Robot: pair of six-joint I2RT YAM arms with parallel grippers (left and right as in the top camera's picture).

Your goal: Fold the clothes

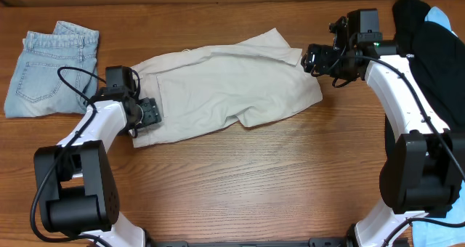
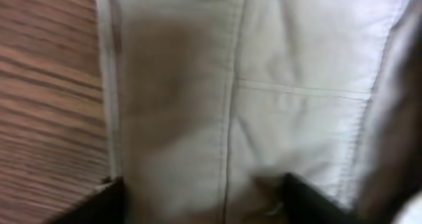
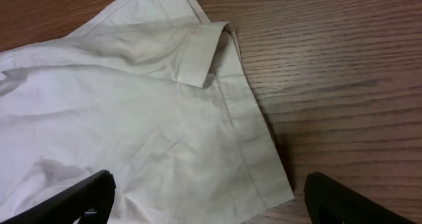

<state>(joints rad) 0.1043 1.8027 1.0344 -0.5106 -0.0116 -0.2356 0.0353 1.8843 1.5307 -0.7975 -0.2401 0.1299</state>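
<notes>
Quick count: three bits of clothing on one wooden table [image 1: 254, 181]. That's one beige pair of shorts [image 1: 225, 87], one denim pair of shorts [image 1: 51, 69] and one black top [image 1: 436, 65]. Two robot arms, left arm [image 1: 94, 131] and right arm [image 1: 396, 94], one gripper apiece: left gripper [image 1: 150, 112], right gripper [image 1: 309, 58]. One light-blue scrap [image 1: 440, 18] by the top, can't tell what.

I'm looking at a wooden worktop [image 1: 254, 181], brown with the grain running across. Far left on my overhead feed, light-blue denim shorts [image 1: 51, 73] lie folded, back pocket up. Over at the far right, a black top [image 1: 429, 65] is heaped near the edge, with something pale blue [image 1: 441, 18] peeking out beside it.
</notes>
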